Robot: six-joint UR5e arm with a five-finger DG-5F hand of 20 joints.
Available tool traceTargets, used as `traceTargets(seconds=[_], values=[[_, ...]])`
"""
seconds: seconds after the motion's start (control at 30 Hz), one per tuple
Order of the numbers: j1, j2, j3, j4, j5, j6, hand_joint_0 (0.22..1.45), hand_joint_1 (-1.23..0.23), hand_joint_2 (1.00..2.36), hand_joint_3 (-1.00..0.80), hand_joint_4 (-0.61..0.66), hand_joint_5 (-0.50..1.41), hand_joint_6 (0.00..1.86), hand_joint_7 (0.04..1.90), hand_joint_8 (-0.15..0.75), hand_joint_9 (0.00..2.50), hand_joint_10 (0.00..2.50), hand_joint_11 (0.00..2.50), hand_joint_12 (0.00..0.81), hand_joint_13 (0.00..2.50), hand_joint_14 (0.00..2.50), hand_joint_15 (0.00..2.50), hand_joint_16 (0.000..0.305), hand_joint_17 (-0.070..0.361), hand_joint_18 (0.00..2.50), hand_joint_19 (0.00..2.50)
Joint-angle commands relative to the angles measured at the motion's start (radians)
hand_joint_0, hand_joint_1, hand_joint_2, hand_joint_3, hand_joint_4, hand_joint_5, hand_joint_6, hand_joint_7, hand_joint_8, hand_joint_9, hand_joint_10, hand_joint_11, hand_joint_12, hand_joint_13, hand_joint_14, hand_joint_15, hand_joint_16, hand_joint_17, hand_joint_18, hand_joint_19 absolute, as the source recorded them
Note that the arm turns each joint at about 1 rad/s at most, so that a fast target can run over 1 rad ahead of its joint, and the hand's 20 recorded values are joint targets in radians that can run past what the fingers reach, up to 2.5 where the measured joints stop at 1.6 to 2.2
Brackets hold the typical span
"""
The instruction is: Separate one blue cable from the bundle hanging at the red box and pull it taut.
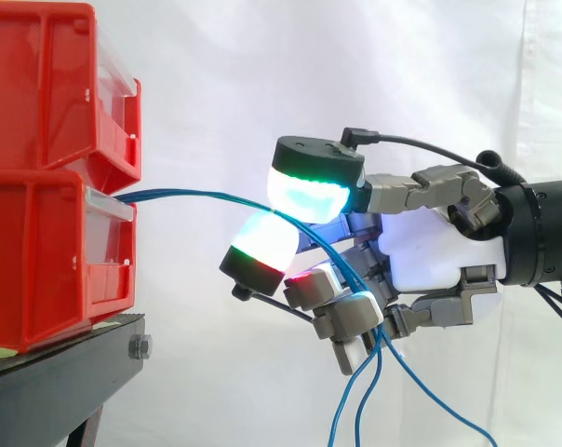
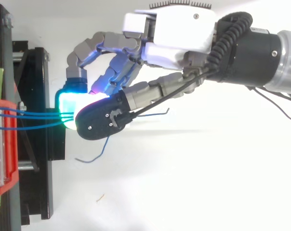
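The thin blue cables come out of the front of the lower red plastic bin on the black metal stand and run almost level to the robot hand. The hand is closed on them — its glowing fingertips curl round the bundle. The loose ends hang down below the fingers.

The arm reaches in level from the right, wrist straight. The hand has its fingers curled: a cyan-green pad sits on top with a white-red pad just beneath it, and the blue cables are pinched between them. The other fingers fold lower, under that pair.
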Motion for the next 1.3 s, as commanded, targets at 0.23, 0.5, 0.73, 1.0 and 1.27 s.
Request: traceTargets(seconds=[0.23,0.5,0.73,1.0,1.27], values=[[0.002,0.000,0.000,0.000,0.006,0.006,0.63,-0.83,1.02,-0.23,0.02,-0.19,0.88,0.97,0.308,0.97,0.01,1.26,0.362,1.09,0.02,1.26,0.046,0.104,0.94,0.74],[0.002,-0.001,0.000,0.008,0.006,0.043,0.64,-0.81,1.01,-0.28,0.02,-0.20,0.88,0.96,0.292,1.02,0.23,1.51,0.358,1.17,0.01,1.43,0.046,0.103,0.97,0.76],[0.002,-0.001,-0.002,0.020,0.006,0.046,0.64,-0.83,1.01,-0.30,0.03,-0.20,0.87,0.94,0.289,1.00,0.46,1.46,0.353,1.19,0.00,1.54,0.046,0.103,0.98,0.78],[0.002,-0.001,-0.002,0.023,0.006,0.046,0.73,-0.93,1.01,-0.39,0.06,-0.20,0.87,0.92,0.293,0.97,0.53,1.40,0.354,1.21,0.00,1.56,0.046,0.104,1.00,0.77],[0.004,-0.001,-0.003,0.025,0.006,0.049,0.75,-0.94,1.00,-0.50,0.11,-0.20,0.86,0.91,0.303,0.97,0.49,1.40,0.357,1.21,0.00,1.55,0.047,0.105,1.01,0.78]])
